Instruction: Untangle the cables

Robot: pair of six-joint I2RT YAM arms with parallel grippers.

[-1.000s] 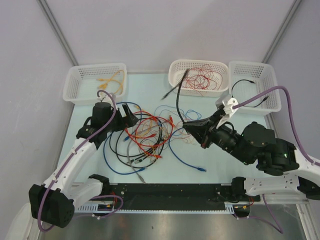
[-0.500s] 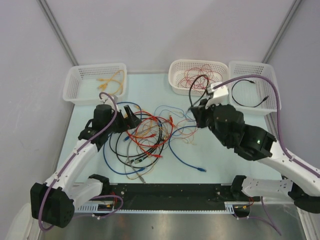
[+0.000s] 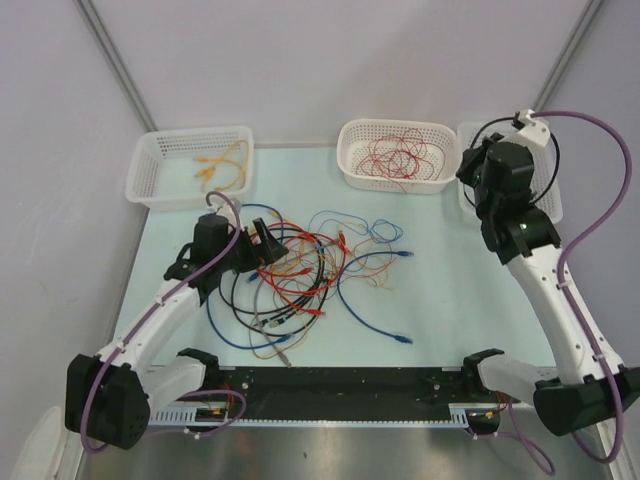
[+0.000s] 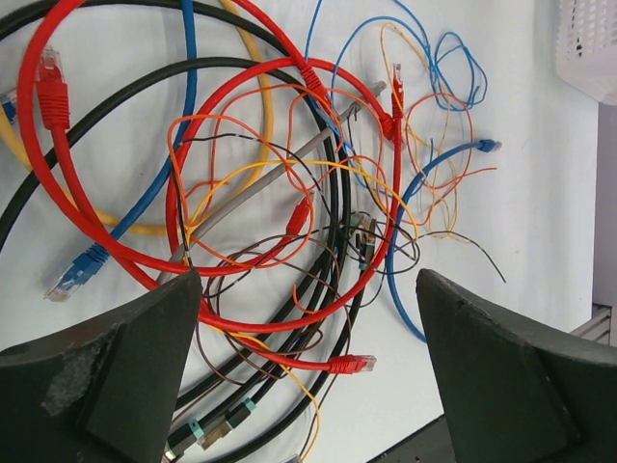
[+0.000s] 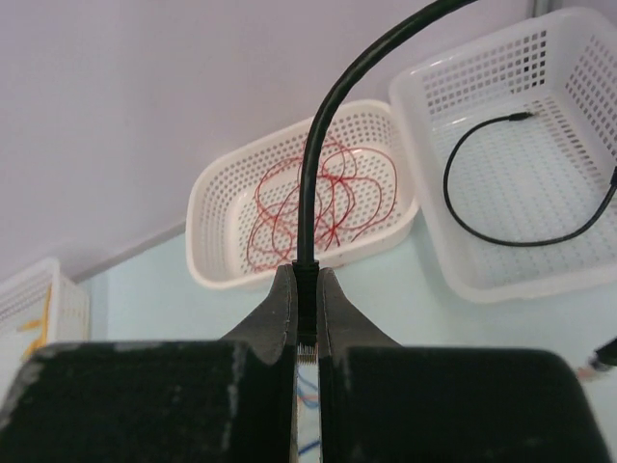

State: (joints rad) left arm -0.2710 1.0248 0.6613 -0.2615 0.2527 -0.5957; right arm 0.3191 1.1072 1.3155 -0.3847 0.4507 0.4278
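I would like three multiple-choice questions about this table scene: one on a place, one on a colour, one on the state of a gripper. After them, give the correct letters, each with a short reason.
1. Where is the right gripper?
A. At the far left
B. At the far right, by the right basket
C. At the near edge, in the middle

2. What colour are the wires in the middle basket?
A. Blue
B. Yellow
C. Red

3. How does the left gripper stand?
A. Open, holding nothing
B. Shut on a red cable
C. Shut on nothing

Answers:
1 B: the top view shows it up beside that basket, shut on a black cable.
2 C: only thin red loops lie in it.
3 A: its fingers stand wide apart above the pile of cables.
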